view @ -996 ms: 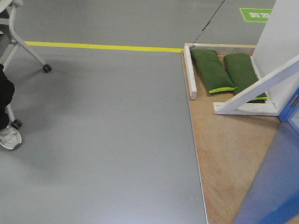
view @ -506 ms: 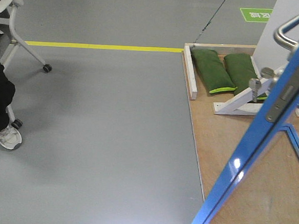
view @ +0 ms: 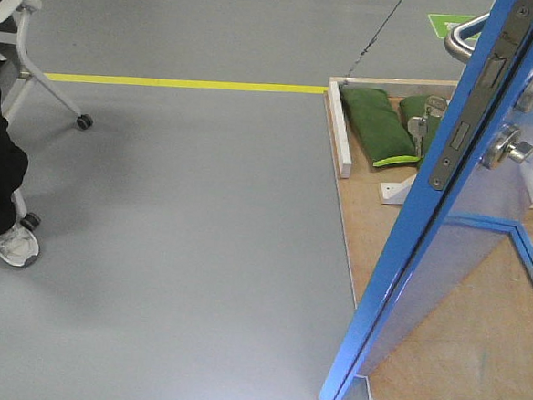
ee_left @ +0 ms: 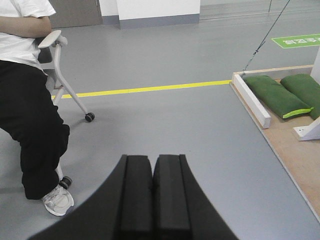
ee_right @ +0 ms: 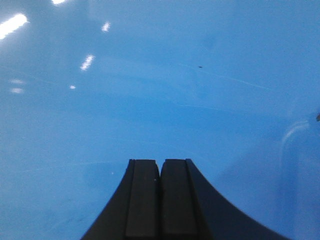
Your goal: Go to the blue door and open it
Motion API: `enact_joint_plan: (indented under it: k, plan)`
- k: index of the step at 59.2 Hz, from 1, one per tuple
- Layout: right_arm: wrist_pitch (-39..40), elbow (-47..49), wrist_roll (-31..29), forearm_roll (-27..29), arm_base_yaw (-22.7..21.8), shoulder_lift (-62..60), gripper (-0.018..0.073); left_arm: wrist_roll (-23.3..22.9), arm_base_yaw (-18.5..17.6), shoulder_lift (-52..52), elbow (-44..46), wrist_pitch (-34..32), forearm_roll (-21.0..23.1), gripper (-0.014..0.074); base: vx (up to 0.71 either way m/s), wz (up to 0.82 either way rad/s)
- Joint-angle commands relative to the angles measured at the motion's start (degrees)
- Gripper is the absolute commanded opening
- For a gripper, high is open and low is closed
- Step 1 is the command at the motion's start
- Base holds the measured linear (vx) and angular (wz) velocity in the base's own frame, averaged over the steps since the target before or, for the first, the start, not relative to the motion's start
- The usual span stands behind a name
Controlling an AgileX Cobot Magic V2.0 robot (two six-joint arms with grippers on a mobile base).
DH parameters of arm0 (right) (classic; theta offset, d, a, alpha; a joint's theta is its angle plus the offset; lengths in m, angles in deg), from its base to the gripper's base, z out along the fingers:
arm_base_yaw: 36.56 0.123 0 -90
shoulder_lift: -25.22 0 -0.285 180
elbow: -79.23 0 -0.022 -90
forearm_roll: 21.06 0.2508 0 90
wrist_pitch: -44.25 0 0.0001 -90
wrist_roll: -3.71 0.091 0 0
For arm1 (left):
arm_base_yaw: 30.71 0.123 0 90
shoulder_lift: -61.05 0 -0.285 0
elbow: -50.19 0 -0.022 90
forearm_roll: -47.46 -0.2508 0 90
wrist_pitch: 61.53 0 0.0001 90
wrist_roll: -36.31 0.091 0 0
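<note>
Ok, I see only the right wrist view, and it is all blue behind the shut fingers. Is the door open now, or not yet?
Observer: Open. In the front view the blue door stands at an angle out over the grey floor, its steel latch plate facing the camera.
Operator: And the left gripper, does it hold something?
Observer: No. The left gripper is shut on nothing, pointing over bare floor.
Operator: Is anybody near?
Observer: A seated person on a wheeled chair, far left, well apart from the door.
</note>
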Motion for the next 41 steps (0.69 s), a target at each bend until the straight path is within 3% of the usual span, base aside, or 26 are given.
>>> enact_joint_plan:
  k: [1, 18, 41]
  plan:
    - [5.0, 3.1, -0.8, 0.7, 3.6, 0.9, -0.0004, -0.2, -0.1, 0.6, 1.8, -4.7, -0.1, 0.0071, 0.0, 0.0]
    - [7.3, 10.0, -0.8, 0.6, 10.0, 6.5, -0.0004, -0.2, -0.1, 0.6, 1.8, -4.7, -0.1, 0.0071, 0.0, 0.0]
    - [6.9, 10.0, -1.0, 0.1, 10.6, 7.3, -0.0004, -0.2, -0.1, 0.6, 1.8, -4.7, -0.1, 0.0071, 0.0, 0.0]
